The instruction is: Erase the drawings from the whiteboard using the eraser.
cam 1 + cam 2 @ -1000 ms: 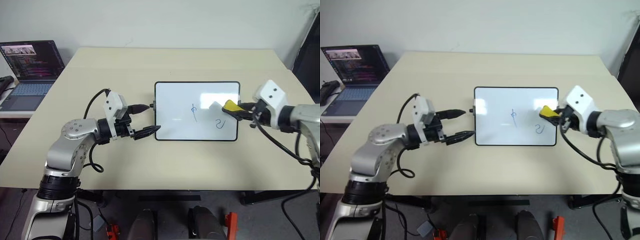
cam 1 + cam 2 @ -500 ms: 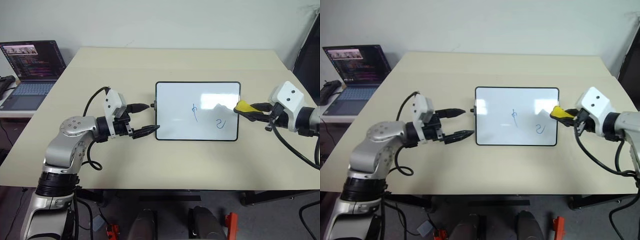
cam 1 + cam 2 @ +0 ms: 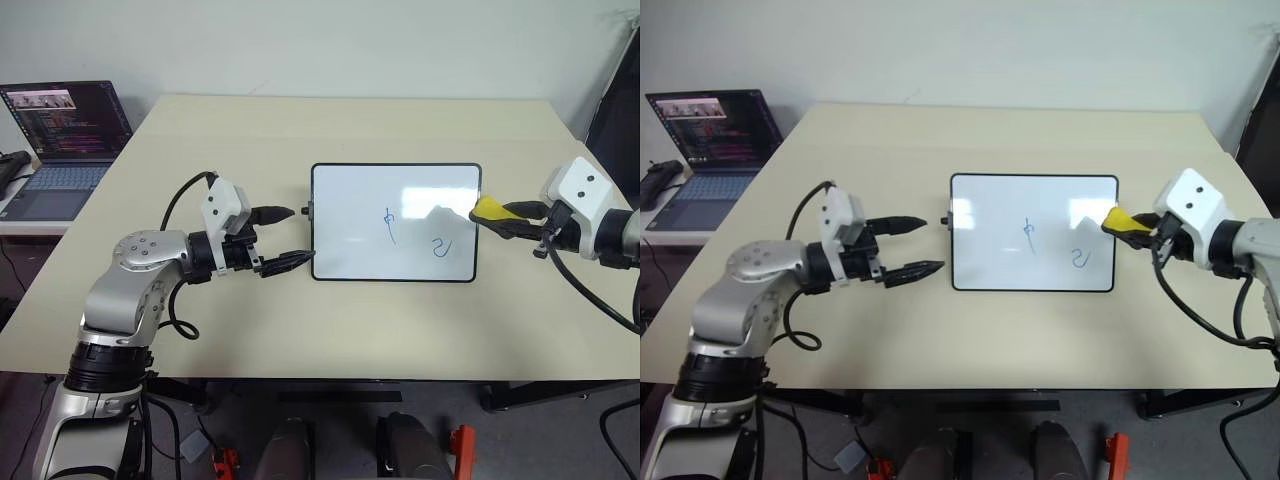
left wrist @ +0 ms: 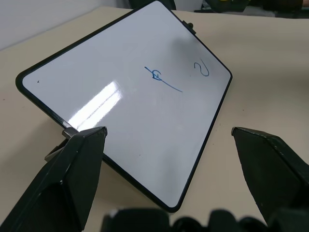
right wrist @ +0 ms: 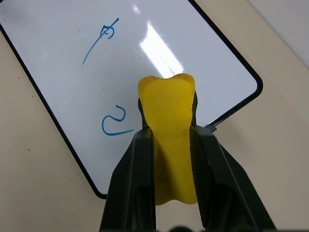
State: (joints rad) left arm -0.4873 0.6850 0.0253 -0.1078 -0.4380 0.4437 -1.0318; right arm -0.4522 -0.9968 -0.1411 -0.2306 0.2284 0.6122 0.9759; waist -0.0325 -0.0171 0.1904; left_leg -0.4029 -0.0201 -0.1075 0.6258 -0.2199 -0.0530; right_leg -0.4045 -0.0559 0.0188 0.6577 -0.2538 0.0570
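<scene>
The whiteboard point(image 3: 396, 222) lies flat in the middle of the table. Two blue drawings are on it: a stroke with a small loop point(image 3: 389, 222) near the centre and a curl point(image 3: 440, 247) toward its right front corner. My right gripper point(image 3: 500, 214) is shut on the yellow eraser point(image 3: 488, 210), held in the air just past the board's right edge. In the right wrist view the eraser point(image 5: 168, 135) is squeezed between the fingers above that edge. My left gripper point(image 3: 290, 238) stands open at the board's left edge, one finger pointing at the black side knob point(image 3: 305, 212).
An open laptop point(image 3: 62, 145) sits on a side surface off the table's left back corner. The tan table point(image 3: 340, 320) has bare room in front of and behind the board. A dark object point(image 3: 612, 110) stands at the far right.
My right gripper has drawn back to the right with the eraser, from over the board's right part to just past its edge. The left gripper has stayed put.
</scene>
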